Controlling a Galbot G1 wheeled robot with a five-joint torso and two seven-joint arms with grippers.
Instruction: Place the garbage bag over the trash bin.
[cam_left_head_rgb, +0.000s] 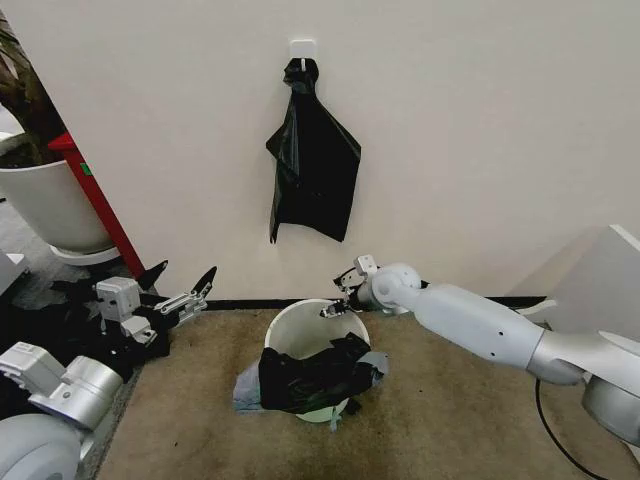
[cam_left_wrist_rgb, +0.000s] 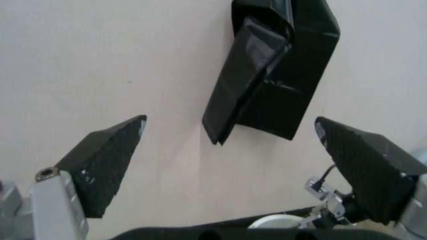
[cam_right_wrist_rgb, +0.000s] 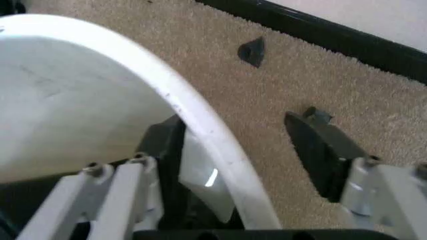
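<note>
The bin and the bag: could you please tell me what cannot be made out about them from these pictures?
- Head view: the bin has its front wall and base hidden by the bag draped over the near rim.
- Right wrist view: the picture's edges cut off most of the bin; the right gripper straddles its rim.
- Left wrist view: the open left gripper shows little of the bin; the hanging sack is cut off by the picture's edge.

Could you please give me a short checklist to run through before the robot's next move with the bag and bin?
1. Trash bin upright on the carpet: ok.
2. Garbage bag over the whole rim: not ok, it drapes only the near side.
3. Right gripper at the bin's far rim, fingers astride the wall: ok.
4. Right gripper holding bag plastic: no.
5. Left gripper open, away from the bin: ok.
6. Second black sack hanging on the wall, out of the way: ok.
</note>
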